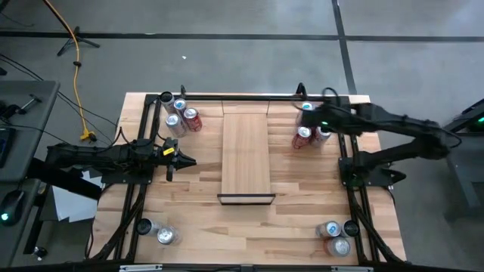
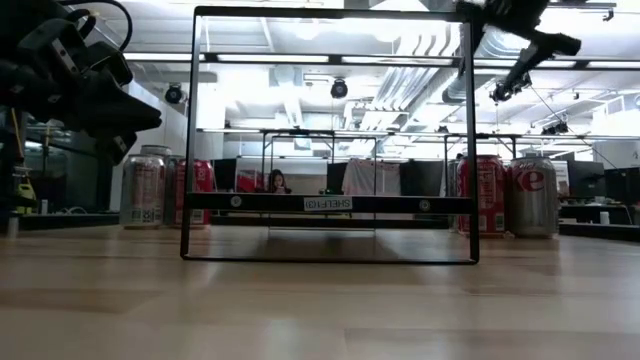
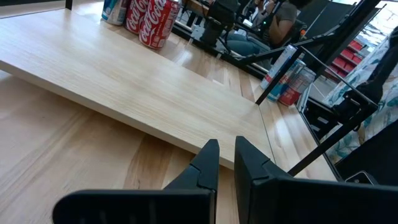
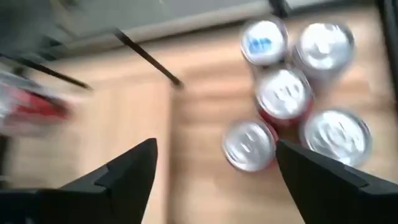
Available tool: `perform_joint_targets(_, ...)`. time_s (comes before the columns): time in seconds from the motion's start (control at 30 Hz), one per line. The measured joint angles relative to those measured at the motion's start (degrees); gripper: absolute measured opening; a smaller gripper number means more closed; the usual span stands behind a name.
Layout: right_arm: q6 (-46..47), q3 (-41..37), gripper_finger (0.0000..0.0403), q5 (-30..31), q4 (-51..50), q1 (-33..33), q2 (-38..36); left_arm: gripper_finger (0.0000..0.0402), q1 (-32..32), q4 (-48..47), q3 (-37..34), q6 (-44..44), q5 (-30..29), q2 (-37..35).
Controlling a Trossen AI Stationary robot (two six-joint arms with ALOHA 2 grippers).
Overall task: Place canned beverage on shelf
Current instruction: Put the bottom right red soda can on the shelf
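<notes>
- Near edge of the tabletop [image 1: 249, 227]: two small clusters of cans, one at the near-left corner [image 1: 159, 232], one at the near-right corner [image 1: 335, 236]. Neither is touched.
- Centre: the shelf [image 1: 246, 155], long light-wood panel on a dark frame, dark strip at its near end. Its top is bare; no can placed yet.
- Left of the shelf: left gripper [image 1: 181, 160] waits, fingers pressed together, holding nothing, tips just beside the shelf's left edge.
- Far left: cluster of cans [image 1: 180, 115], red and silver, untouched.
- Far right: right gripper [image 4: 214, 165] hangs above the far-right can cluster [image 4: 292, 99], fingers spread wide, nothing between them.
- Judgement: task at the approach stage. Left to do: descend on one can, pinch, lift, carry to the shelf, release.
</notes>
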Motion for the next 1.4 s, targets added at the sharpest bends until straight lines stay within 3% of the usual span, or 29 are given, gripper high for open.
perform_joint_targets(0.13, -4.0, 1.1, 0.0319, -6.5, -2.5, -3.2, 8.5, 0.0000, 0.0, 0.0, 0.0, 0.0, 0.0, 0.0)
perform_joint_targets(0.37, -13.8, 1.0, 0.0319, -11.0, -3.6, -7.9, 18.9, 0.0000, 0.0, 0.0, 0.0, 0.0, 0.0, 0.0)
perform_joint_targets(0.5, -15.7, 1.0, 0.0319, -10.5, -5.4, -9.6, 22.1, 0.0000, 0.0, 0.0, 0.0, 0.0, 0.0, 0.0)
perform_joint_targets(0.7, -18.1, 1.0, 0.0319, -10.5, -4.1, -11.5, 23.1, 0.0000, 0.0, 0.0, 0.0, 0.0, 0.0, 0.0)
perform_joint_targets(1.1, -21.5, 1.0, 0.0319, -16.8, -1.6, -13.5, 23.1, 0.0000, 0.0, 0.0, 0.0, 0.0, 0.0, 0.0)
perform_joint_targets(1.4, -19.8, -4.5, 0.0319, -19.9, 3.1, -14.9, 23.0, 0.0000, 0.0, 0.0, 0.0, 0.0, 0.0, 0.0)
